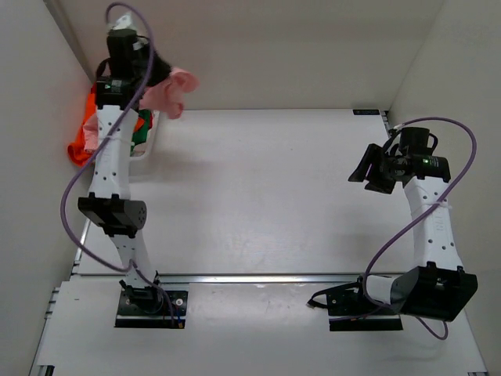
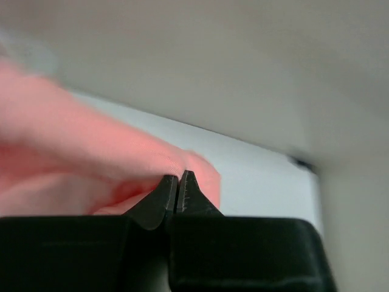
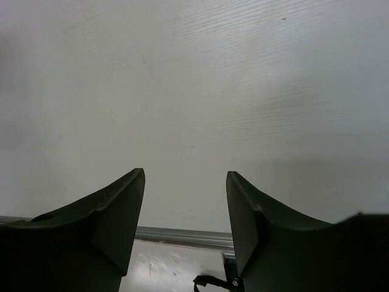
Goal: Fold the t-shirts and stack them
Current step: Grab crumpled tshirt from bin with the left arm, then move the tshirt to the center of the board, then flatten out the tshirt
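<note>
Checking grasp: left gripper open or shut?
Shut on cloth: left gripper jaws meet, pinching the pink t-shirt, which hangs bunched.

White table is being viewed from above. White bin is standing at 10 o'clock, close to the left wall. T-shirts in orange and green are being held in it, with the orange one spilling over its outer rim. Small dark fitting is being seen at the 1 o'clock edge, too small to identify. Metal rail is being run across at 6 o'clock. Left base plate at 7 o'clock and right base plate at 5 o'clock are being carried on the near strip.
</note>
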